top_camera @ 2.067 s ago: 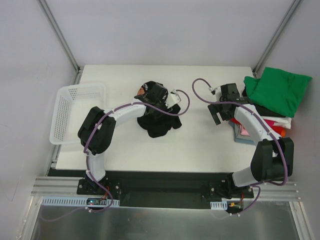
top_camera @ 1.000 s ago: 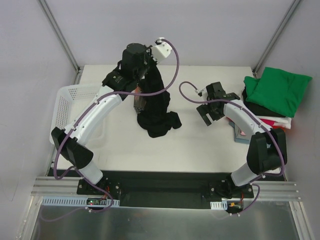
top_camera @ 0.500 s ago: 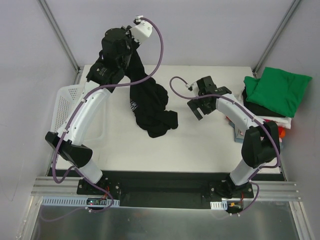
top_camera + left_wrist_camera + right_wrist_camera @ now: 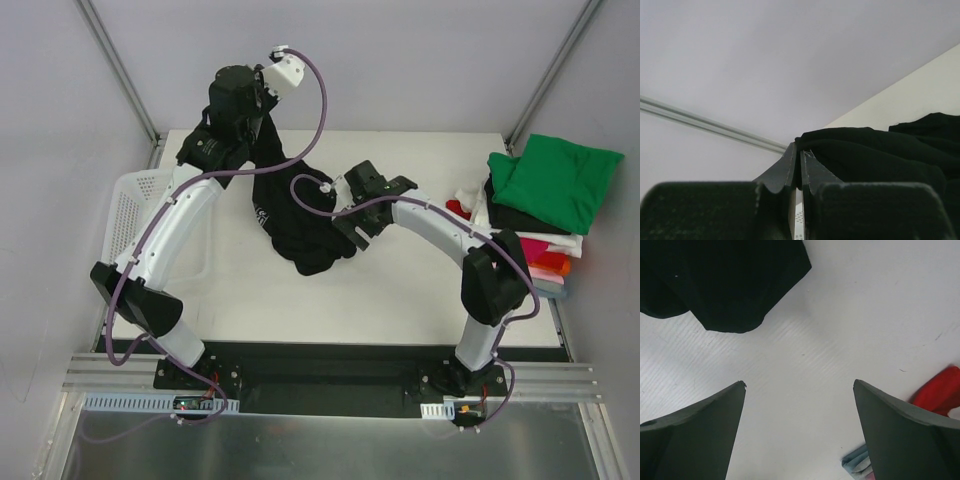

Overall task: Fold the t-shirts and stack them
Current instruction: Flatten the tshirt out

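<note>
A black t-shirt (image 4: pixel 300 215) hangs from my left gripper (image 4: pixel 262 122), which is raised high over the table's far left and shut on a fold of it; the shirt's lower part still lies bunched on the table. In the left wrist view the jaws (image 4: pixel 800 152) pinch black cloth (image 4: pixel 875 155). My right gripper (image 4: pixel 358 222) is open and empty, just right of the bunched cloth. In the right wrist view its fingers (image 4: pixel 705 415) stand wide apart over bare table, black cloth (image 4: pixel 725 280) ahead. A stack of folded t-shirts (image 4: pixel 530 215) with a green one (image 4: pixel 555 180) on top sits at the right edge.
A white mesh basket (image 4: pixel 130 225) stands at the table's left edge, partly under my left arm. Metal frame posts (image 4: pixel 120 70) rise at the far corners. Red and light blue cloth edges (image 4: pixel 940 395) of the stack show in the right wrist view.
My left gripper lifted the black t-shirt up off the table toward the far left. My right gripper swung left from the stack to beside the bunched cloth.
</note>
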You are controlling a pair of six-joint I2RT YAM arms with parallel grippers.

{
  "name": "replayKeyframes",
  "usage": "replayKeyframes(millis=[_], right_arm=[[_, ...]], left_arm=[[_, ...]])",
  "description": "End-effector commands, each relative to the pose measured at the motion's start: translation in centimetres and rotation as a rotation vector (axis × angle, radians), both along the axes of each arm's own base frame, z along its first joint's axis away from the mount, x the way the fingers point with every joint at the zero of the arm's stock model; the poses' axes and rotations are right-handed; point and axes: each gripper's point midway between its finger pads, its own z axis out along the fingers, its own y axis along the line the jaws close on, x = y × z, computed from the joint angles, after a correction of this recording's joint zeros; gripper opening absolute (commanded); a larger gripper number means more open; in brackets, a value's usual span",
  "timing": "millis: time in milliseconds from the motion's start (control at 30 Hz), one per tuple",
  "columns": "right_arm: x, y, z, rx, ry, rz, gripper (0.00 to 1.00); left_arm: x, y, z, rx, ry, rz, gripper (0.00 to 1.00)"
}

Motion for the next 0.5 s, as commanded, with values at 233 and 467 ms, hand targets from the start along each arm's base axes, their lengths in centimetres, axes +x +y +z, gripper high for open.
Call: replayKeyframes(millis=[233,467], right_arm=[[-0.3,1.7,-3.1,-0.061,0.078,0.08,0.86],[0.7,3.0,-4.4,-0.077,0.101,0.109,0.84]], left_arm=[[-0.2,1.0,0.9,-0.021,-0.04,0.027,0.0],[0.0,1.1,0.3,-0.014,-0.032,0.033,0.0]])
